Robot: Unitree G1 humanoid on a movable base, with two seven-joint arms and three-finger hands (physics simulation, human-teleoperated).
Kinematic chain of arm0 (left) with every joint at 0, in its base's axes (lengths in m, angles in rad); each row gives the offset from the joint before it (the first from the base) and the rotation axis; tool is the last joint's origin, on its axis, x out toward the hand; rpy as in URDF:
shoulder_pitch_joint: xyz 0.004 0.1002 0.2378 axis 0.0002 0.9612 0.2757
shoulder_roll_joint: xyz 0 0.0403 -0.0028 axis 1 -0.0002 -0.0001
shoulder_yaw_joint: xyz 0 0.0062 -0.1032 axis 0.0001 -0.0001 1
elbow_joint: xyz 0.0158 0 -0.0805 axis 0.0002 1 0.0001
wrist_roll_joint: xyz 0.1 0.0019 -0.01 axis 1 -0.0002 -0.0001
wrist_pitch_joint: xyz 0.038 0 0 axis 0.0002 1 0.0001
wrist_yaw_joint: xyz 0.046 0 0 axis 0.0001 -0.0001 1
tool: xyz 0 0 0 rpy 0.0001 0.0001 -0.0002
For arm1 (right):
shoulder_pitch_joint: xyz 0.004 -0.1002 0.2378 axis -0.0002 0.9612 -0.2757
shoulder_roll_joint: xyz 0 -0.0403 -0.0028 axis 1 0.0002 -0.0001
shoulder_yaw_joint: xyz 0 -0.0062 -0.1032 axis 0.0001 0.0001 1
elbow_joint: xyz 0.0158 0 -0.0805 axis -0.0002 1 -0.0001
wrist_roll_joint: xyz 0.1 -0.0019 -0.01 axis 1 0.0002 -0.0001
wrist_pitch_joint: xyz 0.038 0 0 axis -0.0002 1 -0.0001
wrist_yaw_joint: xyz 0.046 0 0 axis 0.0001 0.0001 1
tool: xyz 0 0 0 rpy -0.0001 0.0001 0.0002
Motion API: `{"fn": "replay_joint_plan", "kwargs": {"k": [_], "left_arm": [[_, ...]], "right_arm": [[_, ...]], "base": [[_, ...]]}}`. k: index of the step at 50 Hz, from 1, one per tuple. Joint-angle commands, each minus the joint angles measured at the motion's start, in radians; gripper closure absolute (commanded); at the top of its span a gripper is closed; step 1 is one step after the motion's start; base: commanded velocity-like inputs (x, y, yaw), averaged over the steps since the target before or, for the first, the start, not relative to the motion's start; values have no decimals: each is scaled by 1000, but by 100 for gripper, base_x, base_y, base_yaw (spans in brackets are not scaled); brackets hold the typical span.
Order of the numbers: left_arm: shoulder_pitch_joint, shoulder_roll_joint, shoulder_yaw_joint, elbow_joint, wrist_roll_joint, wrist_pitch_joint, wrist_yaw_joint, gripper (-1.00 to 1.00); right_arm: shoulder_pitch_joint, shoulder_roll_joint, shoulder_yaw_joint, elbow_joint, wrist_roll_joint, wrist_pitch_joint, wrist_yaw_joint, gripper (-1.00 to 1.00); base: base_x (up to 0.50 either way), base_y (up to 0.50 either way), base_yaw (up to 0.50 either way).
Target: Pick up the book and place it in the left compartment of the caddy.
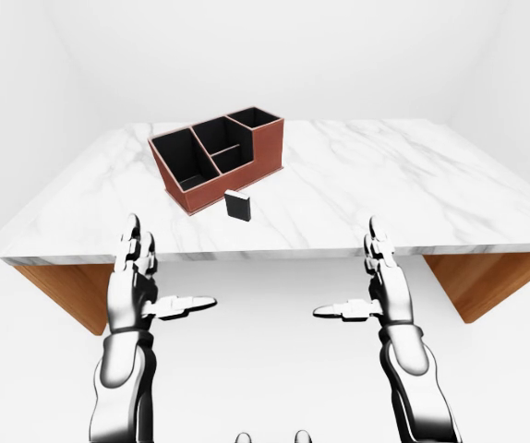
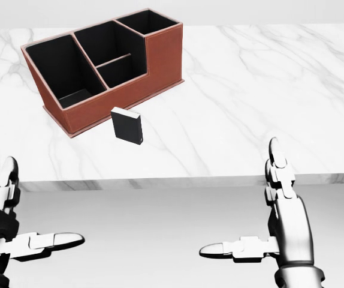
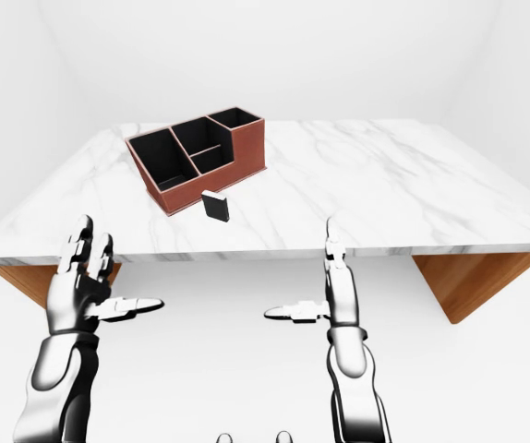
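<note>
I see the book (image 2: 127, 126) standing upright on the desk (image 2: 250, 90), centre-left of the head view, just below the caddy (image 2: 103, 63). It looks small, stiff and light; I'd pinch its two broad faces. Left hand (image 2: 1, 225) and right hand (image 2: 280, 231) spread, empty

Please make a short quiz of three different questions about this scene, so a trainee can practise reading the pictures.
1. True or false: the book lies inside the caddy.
2. Multiple choice: the left hand and the right hand are A) both open and holding nothing, B) both closed on the book, C) resting on the marble table.
3. Fill in: in the head view, the book stands just ______ the caddy's long wall.

Key:
1. False. It stands upright on the table, outside the caddy.
2. A. Both hover near the picture's bottom, short of the table's edge.
3. below.
</note>
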Motion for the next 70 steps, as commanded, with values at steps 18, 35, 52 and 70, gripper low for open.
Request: {"fn": "replay_joint_plan", "kwargs": {"k": [18,35,52,70], "left_arm": [[16,13,165,-105,-122,0,-19,-100],[23,6,180,-133,-126,0,-26,-100],[30,5,192,-148,-131,0,-28,-100],[31,3,197,-156,-130,0,-31,-100]], "right_arm": [[98,-5,173,-355,-35,14,-45,-100],[137,-48,246,-463,-108,14,-57,-100],[140,-45,237,-465,-98,14,-44,-100],[140,-49,248,-460,-97,14,-39,-100]], "base": [[0,0,0],[0,2,0],[0,50,0],[0,50,0]]}}
